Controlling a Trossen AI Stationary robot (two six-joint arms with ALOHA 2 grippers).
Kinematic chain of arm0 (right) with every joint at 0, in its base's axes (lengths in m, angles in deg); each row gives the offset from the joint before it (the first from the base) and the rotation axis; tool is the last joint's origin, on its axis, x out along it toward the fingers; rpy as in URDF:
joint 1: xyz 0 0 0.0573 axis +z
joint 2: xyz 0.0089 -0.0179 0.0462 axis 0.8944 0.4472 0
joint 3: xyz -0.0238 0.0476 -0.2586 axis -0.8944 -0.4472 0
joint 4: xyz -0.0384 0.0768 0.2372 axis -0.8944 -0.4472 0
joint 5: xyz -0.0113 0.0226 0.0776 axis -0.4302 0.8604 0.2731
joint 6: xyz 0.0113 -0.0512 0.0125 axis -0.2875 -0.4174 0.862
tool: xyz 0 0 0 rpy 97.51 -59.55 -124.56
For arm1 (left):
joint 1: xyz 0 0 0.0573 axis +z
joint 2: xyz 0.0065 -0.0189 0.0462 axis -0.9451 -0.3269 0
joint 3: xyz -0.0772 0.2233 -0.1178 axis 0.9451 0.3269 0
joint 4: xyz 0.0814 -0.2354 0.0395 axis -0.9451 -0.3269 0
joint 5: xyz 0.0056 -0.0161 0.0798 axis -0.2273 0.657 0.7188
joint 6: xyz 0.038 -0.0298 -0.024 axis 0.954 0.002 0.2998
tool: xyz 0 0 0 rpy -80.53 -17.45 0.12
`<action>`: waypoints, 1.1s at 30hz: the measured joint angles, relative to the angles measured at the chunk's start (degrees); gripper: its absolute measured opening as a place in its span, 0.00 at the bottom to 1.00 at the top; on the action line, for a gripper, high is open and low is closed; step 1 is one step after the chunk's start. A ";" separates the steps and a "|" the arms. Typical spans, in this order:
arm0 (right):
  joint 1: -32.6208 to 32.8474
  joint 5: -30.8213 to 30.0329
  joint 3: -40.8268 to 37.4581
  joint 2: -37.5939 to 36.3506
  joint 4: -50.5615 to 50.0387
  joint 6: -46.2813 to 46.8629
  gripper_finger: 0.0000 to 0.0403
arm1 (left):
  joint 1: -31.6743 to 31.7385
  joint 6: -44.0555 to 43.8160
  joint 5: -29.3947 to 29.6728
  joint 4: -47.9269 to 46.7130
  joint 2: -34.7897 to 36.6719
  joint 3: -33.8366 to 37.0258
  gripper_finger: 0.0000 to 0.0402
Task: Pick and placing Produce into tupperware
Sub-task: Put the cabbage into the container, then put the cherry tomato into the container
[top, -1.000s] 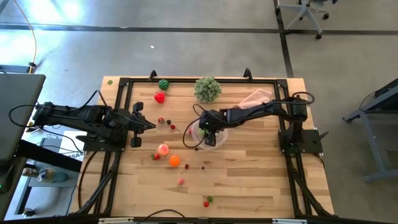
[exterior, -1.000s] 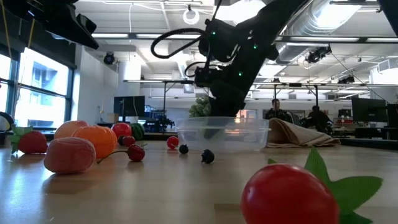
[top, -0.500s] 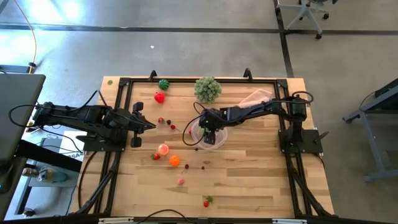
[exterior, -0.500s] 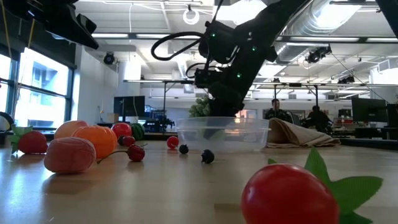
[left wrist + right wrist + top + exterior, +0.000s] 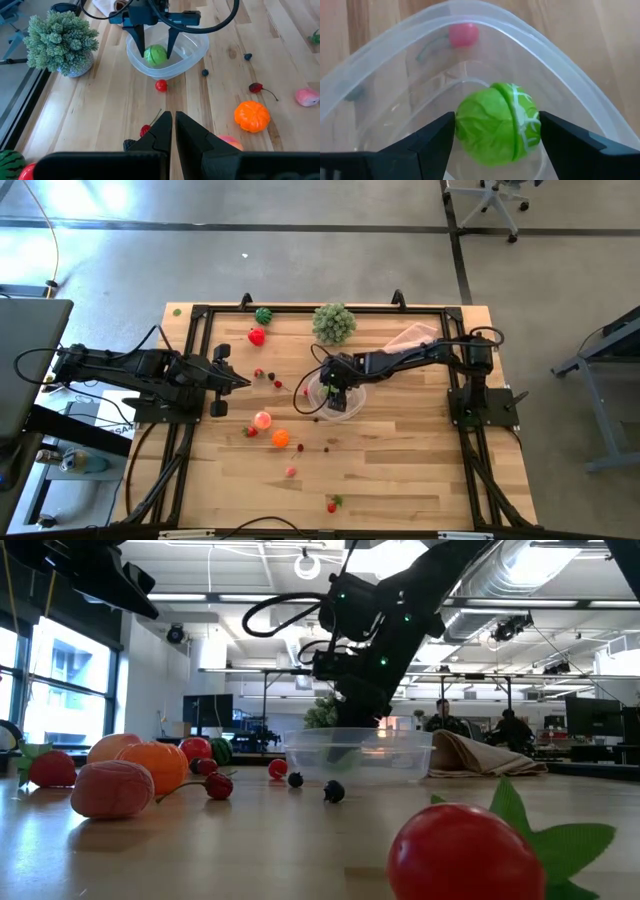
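The tupperware (image 5: 335, 399) sits near the middle of the tabletop (image 5: 400, 470), with a toy cabbage (image 5: 155, 55) inside it between the spread fingers of the right gripper (image 5: 155, 46). The leafy ball (image 5: 333, 323) stands behind it at the far edge, the cloth (image 5: 412, 338) toward the far right corner. Loose produce (image 5: 279, 438) lies left of the tupperware and toward the near edge (one piece, perhaps a tomato, lies nearest that edge). The left gripper (image 5: 243, 383) hangs over the left side.

- A grey concrete floor (image 5: 300, 260) surrounds the wooden desk (image 5: 400, 460).
- An office chair base (image 5: 490, 200) stands on it.
- Tall windows (image 5: 60, 680) brighten one side of the room.
- Ceiling lights (image 5: 580, 605) and ducts run overhead.
- Seated people (image 5: 445, 718) work at screens.
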 joint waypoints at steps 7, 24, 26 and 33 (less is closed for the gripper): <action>1.25 0.04 4.12 0.00 -3.94 -0.24 0.69 | 0.01 0.02 -0.01 0.00 0.00 0.00 0.04; 6.32 5.65 24.47 0.00 -31.42 0.13 0.69 | 0.00 0.01 0.01 0.00 0.00 0.00 0.04; 8.51 6.32 28.69 0.00 -35.13 1.08 0.69 | 0.02 0.00 -0.01 0.00 0.00 0.00 0.04; 19.23 5.85 39.94 -0.02 -43.99 6.88 0.69 | 0.00 0.02 0.01 0.00 0.00 0.00 0.04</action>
